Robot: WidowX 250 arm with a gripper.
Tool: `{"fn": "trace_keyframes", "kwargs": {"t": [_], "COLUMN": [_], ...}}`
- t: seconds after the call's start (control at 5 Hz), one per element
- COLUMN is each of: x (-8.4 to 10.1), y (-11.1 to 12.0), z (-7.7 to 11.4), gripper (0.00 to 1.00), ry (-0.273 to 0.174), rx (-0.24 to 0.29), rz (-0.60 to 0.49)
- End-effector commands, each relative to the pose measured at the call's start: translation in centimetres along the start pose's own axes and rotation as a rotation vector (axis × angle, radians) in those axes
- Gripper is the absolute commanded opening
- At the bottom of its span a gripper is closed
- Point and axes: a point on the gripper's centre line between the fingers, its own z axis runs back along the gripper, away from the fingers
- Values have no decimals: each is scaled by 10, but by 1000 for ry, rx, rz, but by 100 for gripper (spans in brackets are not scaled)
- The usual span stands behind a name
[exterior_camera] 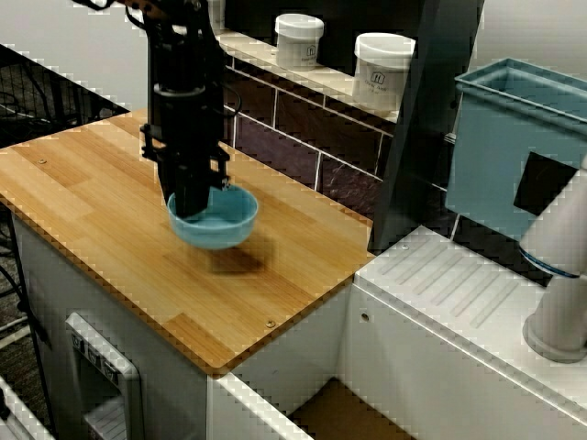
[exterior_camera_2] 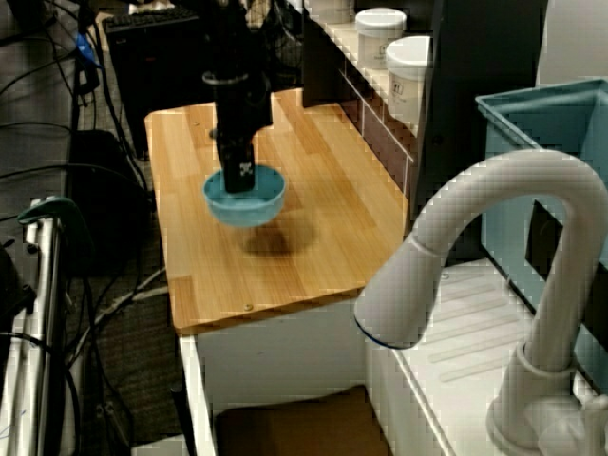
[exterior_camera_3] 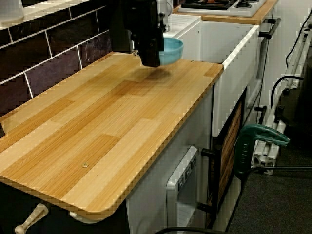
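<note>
wooden counter (exterior_camera: 101,197) | white jars (exterior_camera: 383,71) | teal bin (exterior_camera: 486,156) | white faucet (exterior_camera_2: 399,299)

One fingertip of the tool (exterior_camera: 193,203) hides inside the blue bowl (exterior_camera: 229,225); lettering on the jars (exterior_camera: 382,71) is unreadable.

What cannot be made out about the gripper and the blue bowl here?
Gripper tips: view from the side, one hidden inside the blue bowl.
Bowl's inside: view from above, mostly covered by the gripper.
Bowl's left part: low view, behind the gripper.
Jar labels: view from the side, too small to read.
</note>
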Motion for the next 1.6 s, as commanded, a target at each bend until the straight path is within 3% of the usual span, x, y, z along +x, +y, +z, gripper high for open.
{"fn": "trace_keyframes", "kwargs": {"t": [0.0, 0.4, 0.6, 0.8, 1.0, 1.2, 1.4], "x": [15, 24, 27, 25, 11, -10, -13], "y": [43, 90, 112, 127, 139, 152, 160], "z": [36, 37, 28, 17, 4, -3, -6], "gripper": [0, 0, 0, 32, 100, 100, 100], "ry": [-127, -137, -123, -49, -3, -23, -23], "rx": [36, 52, 71, 97, 48, 81, 73], "rz": [62, 179, 230, 243, 190, 168, 191]}}
